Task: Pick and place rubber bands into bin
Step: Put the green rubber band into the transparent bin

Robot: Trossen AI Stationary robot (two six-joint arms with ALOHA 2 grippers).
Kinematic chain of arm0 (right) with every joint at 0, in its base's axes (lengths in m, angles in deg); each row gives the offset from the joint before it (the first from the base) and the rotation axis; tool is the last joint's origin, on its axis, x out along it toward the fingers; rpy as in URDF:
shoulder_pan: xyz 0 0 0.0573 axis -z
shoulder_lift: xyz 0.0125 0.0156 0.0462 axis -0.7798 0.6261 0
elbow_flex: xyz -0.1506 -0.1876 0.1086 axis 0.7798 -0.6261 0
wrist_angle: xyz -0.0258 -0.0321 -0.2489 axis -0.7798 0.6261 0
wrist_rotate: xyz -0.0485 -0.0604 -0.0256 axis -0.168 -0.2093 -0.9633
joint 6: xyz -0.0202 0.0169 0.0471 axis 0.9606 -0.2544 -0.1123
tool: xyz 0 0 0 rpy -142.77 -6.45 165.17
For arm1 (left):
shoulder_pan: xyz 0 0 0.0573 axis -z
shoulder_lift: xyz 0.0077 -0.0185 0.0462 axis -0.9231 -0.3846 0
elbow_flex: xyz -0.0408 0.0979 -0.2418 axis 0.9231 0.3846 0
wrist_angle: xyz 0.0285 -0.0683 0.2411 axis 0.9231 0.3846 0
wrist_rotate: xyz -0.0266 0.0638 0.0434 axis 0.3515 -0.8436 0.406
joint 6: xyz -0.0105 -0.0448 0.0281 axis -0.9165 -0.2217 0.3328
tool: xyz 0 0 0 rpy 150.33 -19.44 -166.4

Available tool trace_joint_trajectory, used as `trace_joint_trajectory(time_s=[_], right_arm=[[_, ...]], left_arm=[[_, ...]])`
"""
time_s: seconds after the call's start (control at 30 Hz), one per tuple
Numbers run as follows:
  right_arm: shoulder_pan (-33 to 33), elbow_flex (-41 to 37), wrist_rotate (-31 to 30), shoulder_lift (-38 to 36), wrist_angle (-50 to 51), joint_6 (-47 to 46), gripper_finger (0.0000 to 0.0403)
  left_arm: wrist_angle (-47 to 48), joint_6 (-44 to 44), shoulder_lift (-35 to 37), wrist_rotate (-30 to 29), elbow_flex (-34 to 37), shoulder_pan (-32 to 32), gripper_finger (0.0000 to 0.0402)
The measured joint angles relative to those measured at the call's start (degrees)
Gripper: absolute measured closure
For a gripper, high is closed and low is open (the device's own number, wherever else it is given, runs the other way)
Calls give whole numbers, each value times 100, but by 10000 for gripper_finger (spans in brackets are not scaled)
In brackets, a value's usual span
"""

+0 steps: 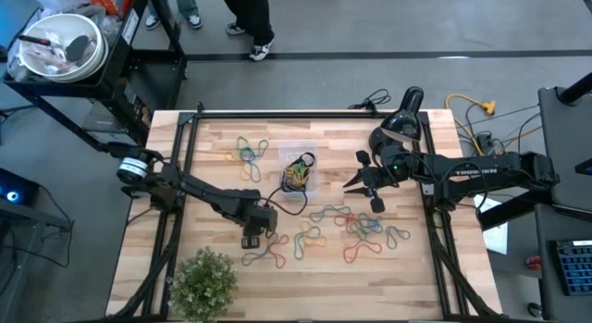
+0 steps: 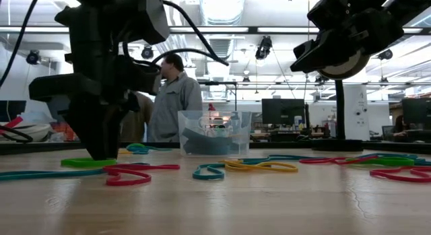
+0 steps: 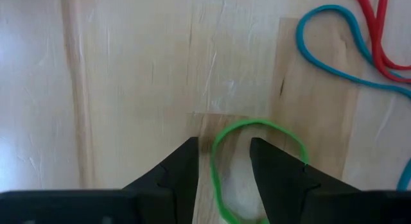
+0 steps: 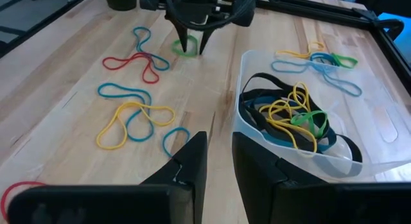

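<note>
The clear bin [image 1: 298, 149] stands near the table's middle, with black, yellow and green rubber bands [image 4: 292, 115] in it. More loose bands [image 1: 361, 226] lie flat on the wood toward the near right. My left gripper [image 3: 221, 161] points down at the table, near and left of the bin, and is open. One strand of a green band [image 3: 257, 123] runs between its fingertips, one finger outside the loop and one over its inside. My right gripper [image 4: 219, 153] hovers above the table right of the bin, narrowly open and empty.
A few bands [image 1: 248, 152] lie left of the bin on the far side, and red and blue ones [image 1: 264, 256] beside my left gripper. A potted plant [image 1: 203, 279] sits at the near left corner. Black cables [image 1: 370, 101] lie at the far edge. A person [image 2: 175, 93] stands behind the table.
</note>
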Motion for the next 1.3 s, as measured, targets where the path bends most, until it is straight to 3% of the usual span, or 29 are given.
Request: trace_joint_trajectory(time_s=[0.3,0.67,1.0,1.3], right_arm=[[1,0,-4,0,-7,-17,335],[2,-2,-4,0,-9,-44,335],[2,-2,-2,0,-9,-78,335],[0,-2,0,0,-4,-77,335]], left_arm=[[11,-151,-159,-70,-7,45,281],[35,-157,-183,-55,5,49,396],[110,-125,-9,-194,-199,53,401],[-284,129,676,-546,-291,62,401]])
